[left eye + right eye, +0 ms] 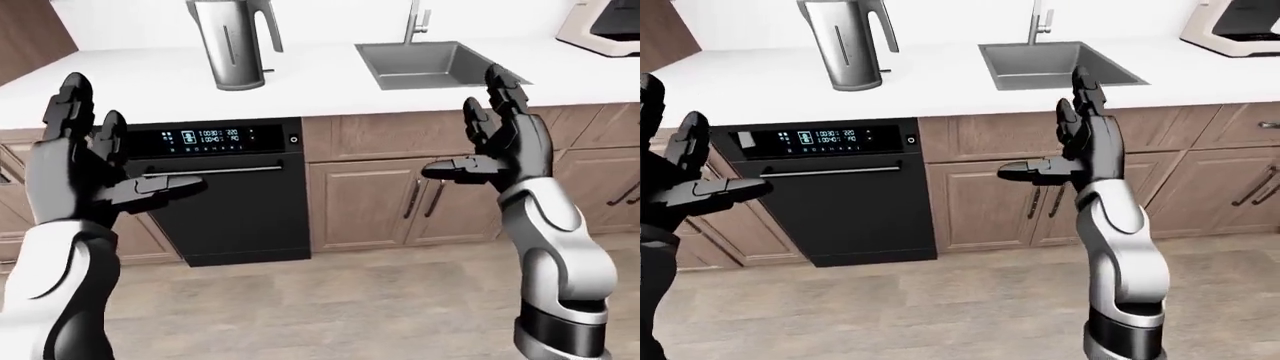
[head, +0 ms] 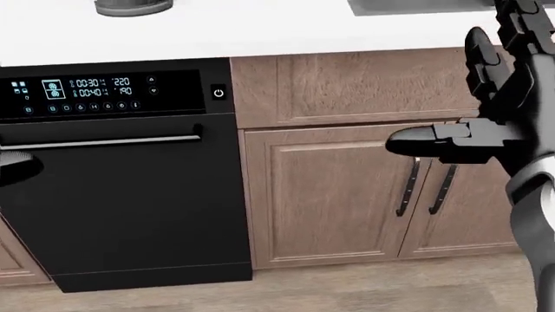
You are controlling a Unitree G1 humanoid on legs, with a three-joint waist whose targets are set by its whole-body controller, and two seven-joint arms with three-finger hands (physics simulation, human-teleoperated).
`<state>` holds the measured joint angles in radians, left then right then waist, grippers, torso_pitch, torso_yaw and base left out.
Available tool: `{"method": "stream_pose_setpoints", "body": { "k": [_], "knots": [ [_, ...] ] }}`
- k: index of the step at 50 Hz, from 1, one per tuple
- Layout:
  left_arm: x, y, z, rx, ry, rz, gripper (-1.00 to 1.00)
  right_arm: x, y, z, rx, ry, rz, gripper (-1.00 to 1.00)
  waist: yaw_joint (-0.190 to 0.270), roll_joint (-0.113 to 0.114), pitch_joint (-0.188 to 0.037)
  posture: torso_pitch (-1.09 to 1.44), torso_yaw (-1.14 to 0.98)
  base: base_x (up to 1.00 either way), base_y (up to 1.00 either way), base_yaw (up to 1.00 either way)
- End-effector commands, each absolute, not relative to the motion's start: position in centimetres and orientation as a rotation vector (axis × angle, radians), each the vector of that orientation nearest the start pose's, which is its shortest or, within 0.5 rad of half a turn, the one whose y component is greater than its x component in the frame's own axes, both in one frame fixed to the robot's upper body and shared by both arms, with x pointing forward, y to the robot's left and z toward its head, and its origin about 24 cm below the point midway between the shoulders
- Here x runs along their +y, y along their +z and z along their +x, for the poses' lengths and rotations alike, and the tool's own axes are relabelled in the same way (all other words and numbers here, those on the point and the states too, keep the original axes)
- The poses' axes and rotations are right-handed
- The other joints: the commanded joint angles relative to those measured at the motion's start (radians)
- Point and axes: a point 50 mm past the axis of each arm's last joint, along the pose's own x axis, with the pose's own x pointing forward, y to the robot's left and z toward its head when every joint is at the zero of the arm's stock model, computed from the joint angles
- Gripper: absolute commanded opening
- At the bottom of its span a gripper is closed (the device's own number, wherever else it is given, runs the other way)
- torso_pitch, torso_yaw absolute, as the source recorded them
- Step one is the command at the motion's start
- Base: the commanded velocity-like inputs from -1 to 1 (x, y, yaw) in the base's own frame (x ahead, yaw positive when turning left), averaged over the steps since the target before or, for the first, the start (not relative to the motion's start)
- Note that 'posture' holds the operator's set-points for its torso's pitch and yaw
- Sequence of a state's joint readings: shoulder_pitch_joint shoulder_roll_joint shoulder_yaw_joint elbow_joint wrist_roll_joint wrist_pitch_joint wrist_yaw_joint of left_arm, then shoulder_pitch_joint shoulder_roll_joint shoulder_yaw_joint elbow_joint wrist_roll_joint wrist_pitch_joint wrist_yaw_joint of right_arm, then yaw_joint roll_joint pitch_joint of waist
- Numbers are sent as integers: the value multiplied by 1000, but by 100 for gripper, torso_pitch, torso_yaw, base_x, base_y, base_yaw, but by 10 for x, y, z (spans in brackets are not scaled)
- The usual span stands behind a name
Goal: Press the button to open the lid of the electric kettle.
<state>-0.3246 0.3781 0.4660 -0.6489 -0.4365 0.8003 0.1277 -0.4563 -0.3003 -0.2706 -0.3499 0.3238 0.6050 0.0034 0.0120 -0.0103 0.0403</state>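
Both hands are raised with fingers spread open, gripping nothing. Left hand (image 1: pixel 85 161) stands at the left of the left-eye view, over the black oven (image 1: pixel 225 191); right hand (image 1: pixel 500 146) is held up before the wooden cabinet doors (image 1: pixel 365 202), below the sink (image 1: pixel 425 64). On the white bench (image 1: pixel 130 86), the steel electric kettle (image 1: pixel 230 45) stands upright, lid down, higher in the view than both hands and well apart from them, nearer the left hand, with the sink to its right.
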Motion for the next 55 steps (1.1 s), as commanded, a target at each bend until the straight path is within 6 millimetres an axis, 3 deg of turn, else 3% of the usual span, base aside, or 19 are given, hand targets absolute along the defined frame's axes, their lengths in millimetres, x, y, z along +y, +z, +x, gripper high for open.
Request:
{"method": "stream_pose_setpoints", "body": {
  "k": [1, 3, 4, 9, 13, 16, 17, 19, 24, 27, 30, 37, 41, 42, 43, 49, 53, 54, 55],
  "knots": [
    [242, 238, 240, -337, 198, -7, 100, -211, 223, 292, -315, -18, 31, 100, -2, -6, -14, 0, 0, 17, 6, 0],
    [242, 239, 239, -342, 198, -4, 100, -211, 224, 292, -316, -18, 32, 100, 0, -51, -18, 0, 0, 17, 6, 0],
    [242, 239, 239, -343, 197, -3, 100, -211, 224, 292, -316, -17, 32, 100, -12, -10, -18, 0, 0, 18, 7, 0],
    [242, 240, 239, -350, 195, -7, 100, -211, 224, 292, -315, -17, 32, 100, -13, -16, -19, 0, 0, 17, 7, 0],
    [243, 239, 238, -349, 199, -8, 100, -211, 224, 292, -315, -16, 32, 100, -21, 32, -4, 0, 0, 17, 6, 0],
    [244, 238, 238, -346, 204, -9, 100, -211, 224, 292, -315, -15, 31, 100, -26, 122, -31, 0, 0, 17, 6, 0],
    [244, 238, 238, -346, 205, -9, 100, -211, 224, 292, -315, -15, 30, 100, -14, 78, -20, 0, 0, 17, 6, 0],
    [244, 238, 238, -346, 208, -9, 100, -210, 224, 292, -315, -14, 29, 100, -13, 88, -15, 0, 0, 17, 8, 0],
    [245, 238, 238, -348, 215, -9, 100, -210, 223, 292, -310, -15, 31, 100, -5, 33, -10, 0, 0, 18, 13, 0],
    [246, 239, 238, -348, 216, -9, 100, -210, 223, 292, -305, -16, 34, 100, 0, -47, -11, 0, 0, 17, 25, 0],
    [245, 240, 238, -351, 216, -7, 100, -210, 223, 292, -307, -13, 35, 100, -10, -42, -16, 0, 0, 17, 26, 0],
    [246, 241, 238, -351, 217, -10, 100, -210, 225, 292, -307, -18, 37, 100, -26, 18, -7, 0, 0, 17, 26, 0],
    [247, 242, 238, -353, 220, -9, 100, -210, 226, 292, -307, -20, 37, 100, -29, 139, -39, 0, 0, 17, 29, 0],
    [247, 243, 238, -353, 221, -10, 100, -210, 226, 292, -308, -19, 37, 100, -22, 82, -25, 0, 0, 17, 31, 0],
    [247, 242, 238, -353, 221, -9, 100, -210, 226, 292, -307, -19, 37, 100, -24, 98, -18, 0, 0, 18, 34, 0],
    [248, 241, 238, -349, 221, -10, 100, -210, 225, 293, -305, -21, 38, 100, -9, 28, -8, 0, 0, 17, 35, 0],
    [248, 241, 238, -350, 222, -8, 100, -210, 226, 292, -306, -22, 39, 100, -3, -56, -21, 0, 0, 18, 35, 0],
    [248, 241, 238, -350, 222, -7, 100, -210, 226, 292, -306, -21, 38, 100, -19, -16, -14, 0, 0, 17, 35, 0],
    [248, 241, 238, -350, 222, -6, 100, -210, 225, 292, -306, -21, 39, 100, -12, -37, -16, 0, 0, 19, 35, 0]
  ]
}}
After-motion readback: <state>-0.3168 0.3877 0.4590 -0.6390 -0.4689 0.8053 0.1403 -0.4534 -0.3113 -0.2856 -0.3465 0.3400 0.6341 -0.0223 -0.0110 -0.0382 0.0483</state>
